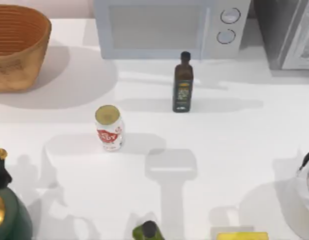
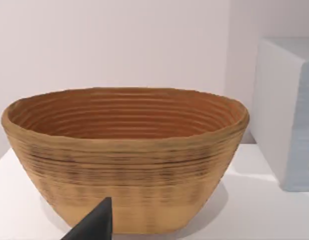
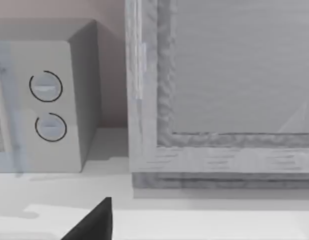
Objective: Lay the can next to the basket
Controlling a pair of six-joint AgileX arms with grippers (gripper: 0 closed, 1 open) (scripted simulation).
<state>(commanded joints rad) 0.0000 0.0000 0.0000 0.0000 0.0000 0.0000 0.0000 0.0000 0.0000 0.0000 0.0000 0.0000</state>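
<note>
The can, white with red print and a pale gold top, stands upright on the white table left of the middle. The orange-brown woven basket sits at the far left corner, well apart from the can; the left wrist view faces its ribbed inside from close by. A dark edge of my left gripper pokes in low in front of the basket. A dark edge of my right gripper shows before the appliances at the back right.
A dark glass bottle stands right of the can, in front of a white microwave. A grey cabinet fills the back right. Along the front are a green pot, a green bottle, a yellow object and a white kettle.
</note>
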